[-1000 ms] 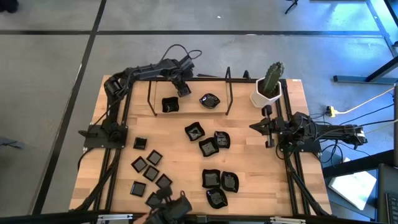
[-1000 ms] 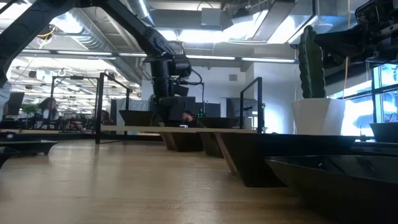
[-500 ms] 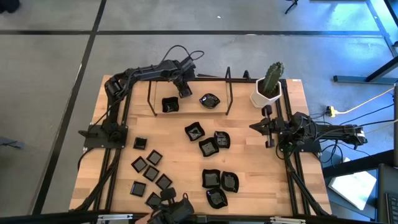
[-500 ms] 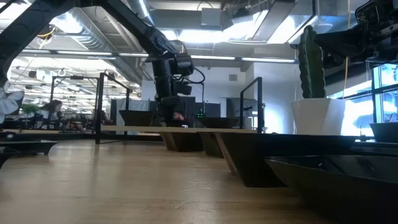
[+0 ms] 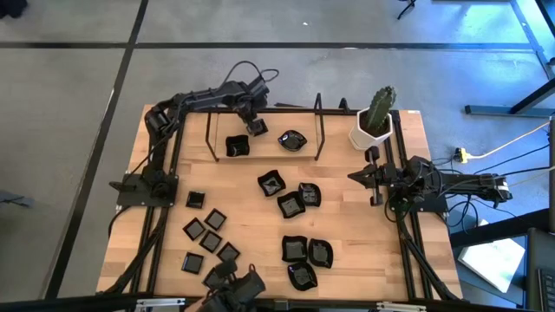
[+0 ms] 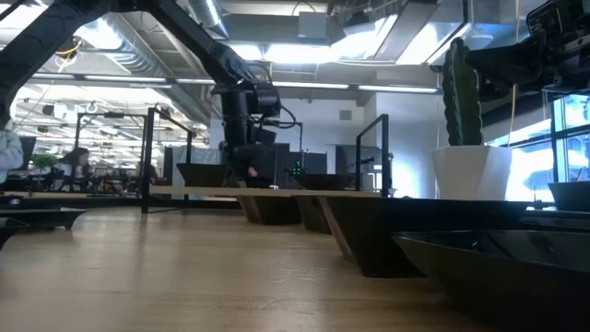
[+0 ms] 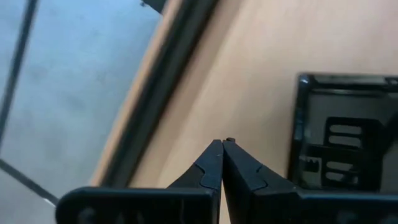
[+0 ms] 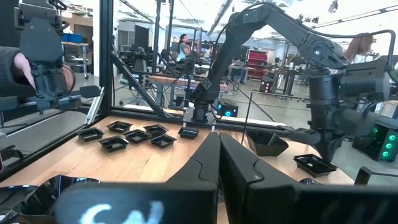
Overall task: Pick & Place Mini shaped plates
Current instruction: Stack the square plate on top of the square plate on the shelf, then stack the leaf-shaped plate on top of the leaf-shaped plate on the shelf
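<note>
Many glossy black mini plates lie on the wooden table. Small flat squares [image 5: 211, 241] sit near left, and wavy-edged ones sit mid-table [image 5: 290, 204] and near right [image 5: 308, 253]. A raised-rim square plate [image 5: 237, 146] [image 7: 345, 134] and a wavy plate [image 5: 292, 139] rest flat inside the metal rack. My left gripper [image 5: 255, 124] [image 7: 222, 144] is shut and empty. It hovers over bare wood just off the square plate's far right corner. My right gripper [image 5: 351, 176] [image 8: 217, 140] waits shut and empty at the table's right, pointing left.
The rack's black metal posts [image 5: 208, 139] [image 5: 319, 130] stand on either side of the two far plates. A white cactus pot [image 5: 373, 130] stands at the far right corner. The low camera's mount [image 5: 238, 290] sits at the near edge. People show in the room beyond the table.
My left gripper has shifted a little toward the table's far left, away from the square plate on the rack. No plate has moved.
</note>
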Controlling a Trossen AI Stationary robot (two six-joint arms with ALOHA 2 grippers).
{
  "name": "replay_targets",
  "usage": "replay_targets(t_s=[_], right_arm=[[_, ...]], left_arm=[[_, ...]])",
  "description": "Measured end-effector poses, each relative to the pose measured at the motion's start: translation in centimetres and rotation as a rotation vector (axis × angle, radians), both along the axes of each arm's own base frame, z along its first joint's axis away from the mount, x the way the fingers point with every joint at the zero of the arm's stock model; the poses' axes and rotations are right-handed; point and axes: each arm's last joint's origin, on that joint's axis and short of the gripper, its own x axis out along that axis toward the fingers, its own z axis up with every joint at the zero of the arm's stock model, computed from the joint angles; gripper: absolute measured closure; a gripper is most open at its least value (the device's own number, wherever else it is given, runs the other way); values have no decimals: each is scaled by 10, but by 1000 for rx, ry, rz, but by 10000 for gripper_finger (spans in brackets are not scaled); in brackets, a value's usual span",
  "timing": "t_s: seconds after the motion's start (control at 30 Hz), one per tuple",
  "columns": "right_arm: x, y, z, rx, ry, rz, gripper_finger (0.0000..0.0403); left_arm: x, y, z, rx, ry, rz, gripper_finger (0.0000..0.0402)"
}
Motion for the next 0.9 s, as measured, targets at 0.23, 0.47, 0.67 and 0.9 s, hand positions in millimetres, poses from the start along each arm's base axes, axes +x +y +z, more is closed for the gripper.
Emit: replay_targets(t_s=[0.23, 0.47, 0.67, 0.9], right_arm=[[0, 0, 0, 0, 0, 0, 397], [0, 0, 0, 0, 0, 0, 397], [0, 0, 0, 0, 0, 0, 397], [0, 0, 0, 0, 0, 0, 397]], left_arm=[[13, -13, 0, -12, -21, -74, 399], [21, -22, 1, 31, 2, -116, 399], [19, -18, 4, 87, 23, -73, 400], [11, -41, 66, 274, -10, -128, 399]])
